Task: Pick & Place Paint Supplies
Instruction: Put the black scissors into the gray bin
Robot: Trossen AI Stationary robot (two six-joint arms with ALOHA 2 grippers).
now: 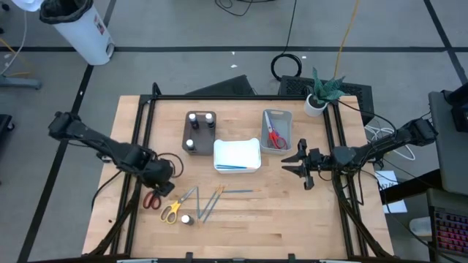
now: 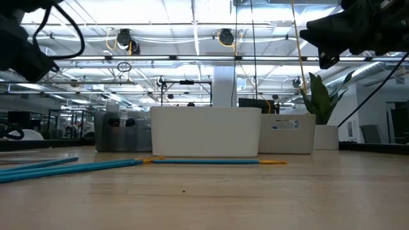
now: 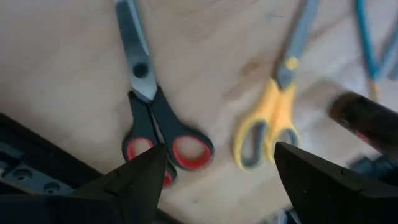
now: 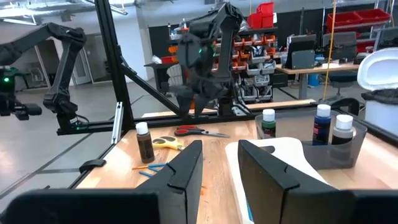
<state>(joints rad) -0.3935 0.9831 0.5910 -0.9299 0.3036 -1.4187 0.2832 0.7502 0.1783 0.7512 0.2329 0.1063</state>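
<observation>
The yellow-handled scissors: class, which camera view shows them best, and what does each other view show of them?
The left wrist view: the yellow-handled scissors lie large on the wood beside the red-handled scissors. The high view shows them small; the right wrist view shows them far off; the low view does not show them.

Grey floor (image 1: 219, 29) all round the wooden tabletop (image 1: 241, 219), marked with dark lines. A white bin (image 1: 80, 29) stands at one corner, a potted plant (image 1: 322, 93) at another. Beyond, strip lights (image 2: 192, 25) on an open ceiling, red storage bins (image 4: 261, 15) on shelves.
</observation>
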